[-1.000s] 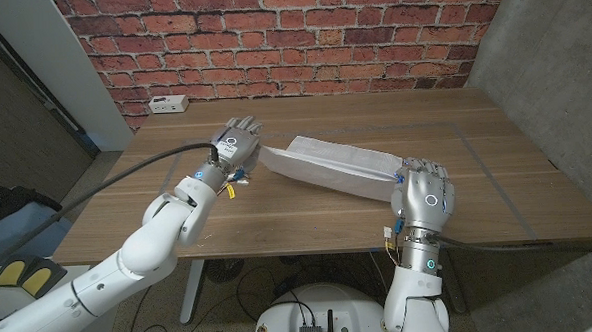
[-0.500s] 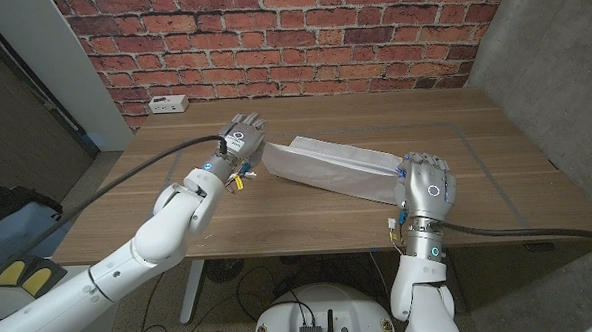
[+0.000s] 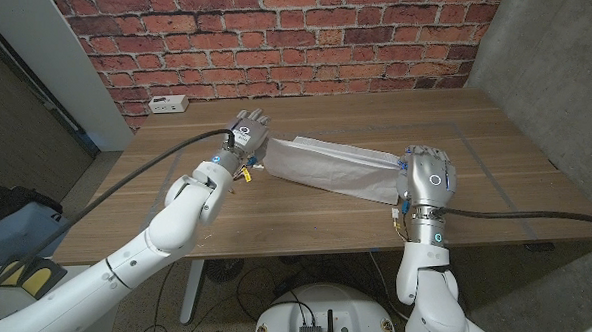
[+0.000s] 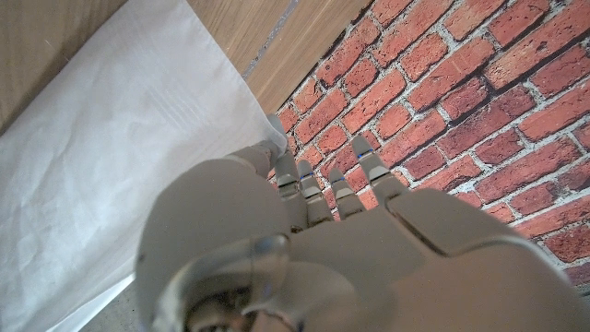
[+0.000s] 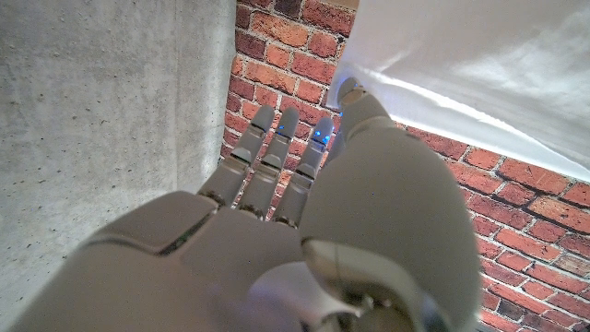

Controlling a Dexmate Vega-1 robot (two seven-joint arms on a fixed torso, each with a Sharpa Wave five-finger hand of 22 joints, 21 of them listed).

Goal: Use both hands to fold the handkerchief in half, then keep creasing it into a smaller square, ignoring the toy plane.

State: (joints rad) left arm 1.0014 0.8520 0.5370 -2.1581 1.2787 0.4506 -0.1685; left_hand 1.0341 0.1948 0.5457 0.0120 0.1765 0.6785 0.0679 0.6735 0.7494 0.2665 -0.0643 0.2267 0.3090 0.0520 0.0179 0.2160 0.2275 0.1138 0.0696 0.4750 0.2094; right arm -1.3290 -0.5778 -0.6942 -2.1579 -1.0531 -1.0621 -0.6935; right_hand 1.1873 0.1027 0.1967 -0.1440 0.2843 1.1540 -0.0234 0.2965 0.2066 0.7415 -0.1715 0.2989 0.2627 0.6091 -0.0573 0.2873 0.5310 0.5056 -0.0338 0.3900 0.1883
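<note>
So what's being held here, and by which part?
The handkerchief, lifted off the table: the left hand pinches one end corner, the right hand pinches the opposite end.

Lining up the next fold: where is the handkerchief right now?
In the head view the handkerchief hangs above mid-table as a long folded strip, its ends at the left hand and the right hand.
</note>
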